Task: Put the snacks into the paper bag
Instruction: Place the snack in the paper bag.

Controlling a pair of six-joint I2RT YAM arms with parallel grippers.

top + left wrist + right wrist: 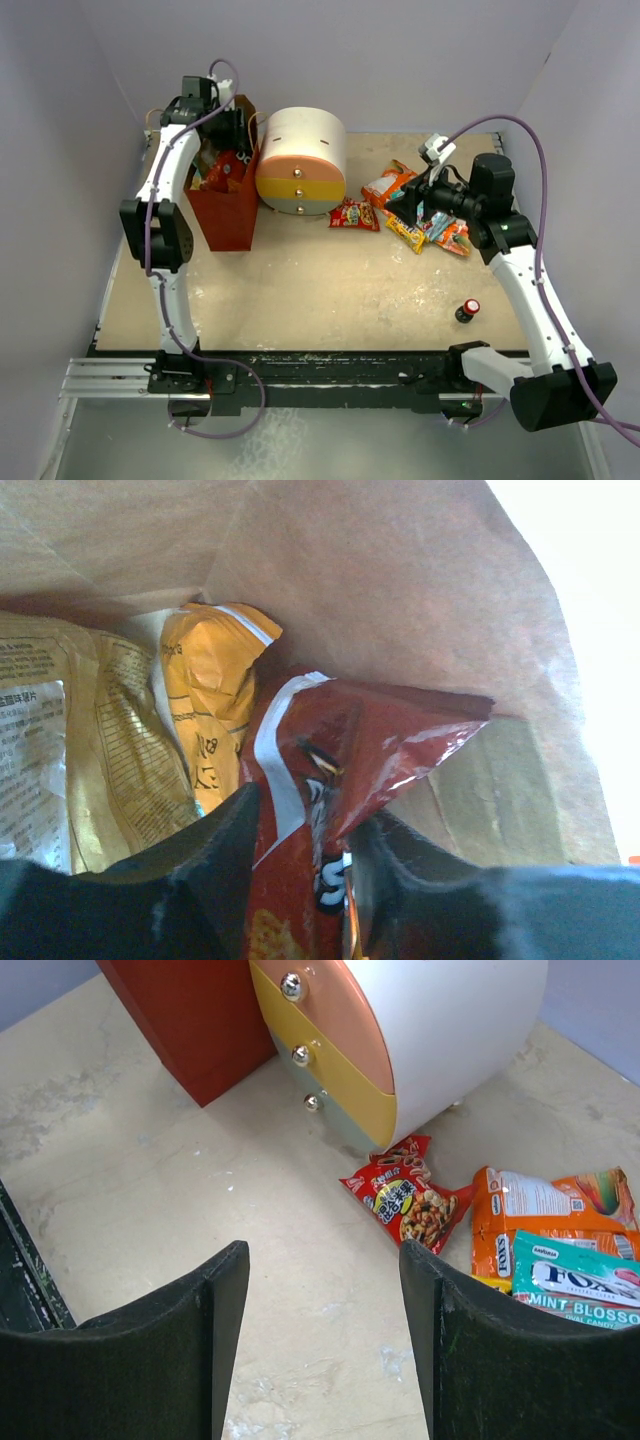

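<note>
Your left jaws straddle the red chip bag (350,740) inside the paper bag (228,212), upper left of the top view, grip unclear, so spread them fully before lifting straight out; right jaws stand wide apart.

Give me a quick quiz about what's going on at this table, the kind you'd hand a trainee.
1. True or false: the right gripper is shut on something.
2. Inside the paper bag, what sits between the fingers of the left gripper?
A. a red chip bag
B. a spoon
C. nothing at all
3. How many knobs show on the front of the round drawer unit?

Key
1. False: it is open, with only bare table between its fingers.
2. A
3. Three
</note>
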